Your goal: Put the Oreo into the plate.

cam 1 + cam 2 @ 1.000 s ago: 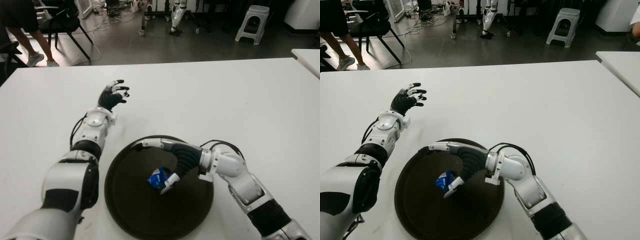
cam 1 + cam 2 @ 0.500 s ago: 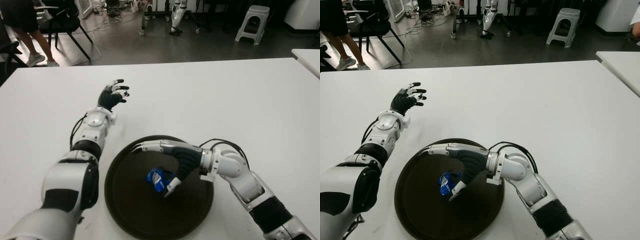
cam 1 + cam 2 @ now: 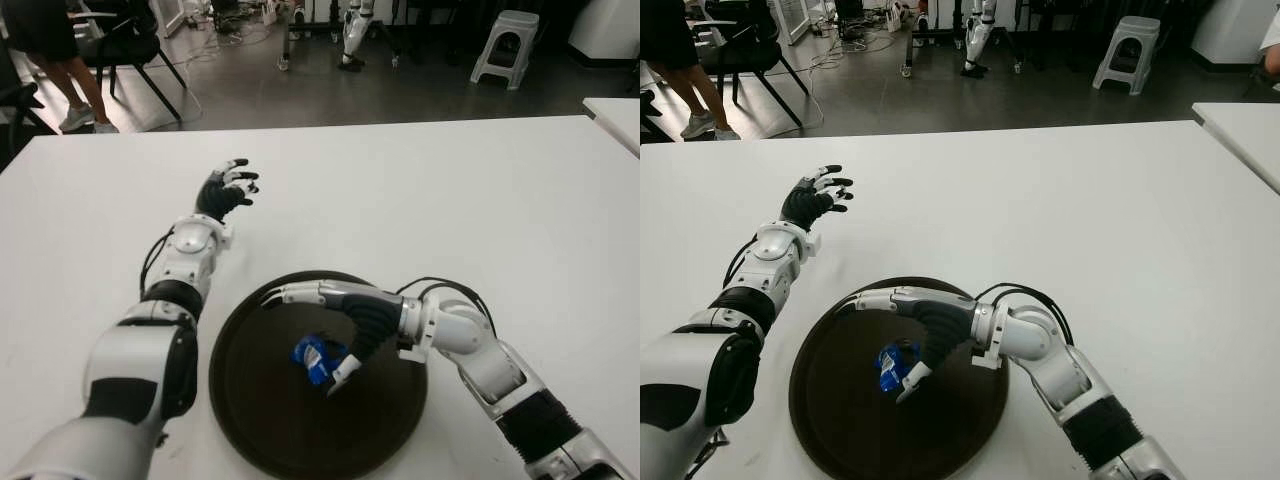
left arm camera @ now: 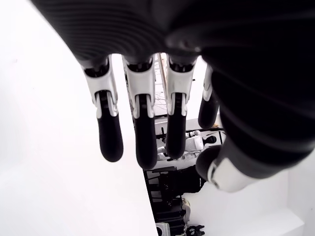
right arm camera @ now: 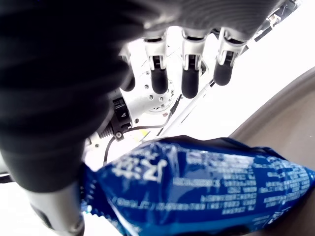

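The Oreo, a small blue packet (image 3: 314, 357), lies inside the round dark plate (image 3: 262, 425) near its middle. My right hand (image 3: 332, 320) hovers over the plate with its fingers stretched out above the packet and its thumb just beside it. In the right wrist view the packet (image 5: 206, 182) fills the space under the palm, the fingertips (image 5: 191, 86) are straight and none wrap around it. My left hand (image 3: 226, 190) shows farther back on the left of the white table (image 3: 450, 200), away from the plate, with its fingers (image 4: 140, 132) spread and nothing in them.
The plate sits near the table's front edge. A second white table corner (image 3: 615, 115) shows at the far right. Beyond the table are a white stool (image 3: 505, 45), a black chair (image 3: 125, 55) and a person's legs (image 3: 65, 85).
My right hand's fingers have straightened and spread over the plate. The blue packet has dropped slightly, moved left out of the fingers, and lies flatter. The left hand has not moved.
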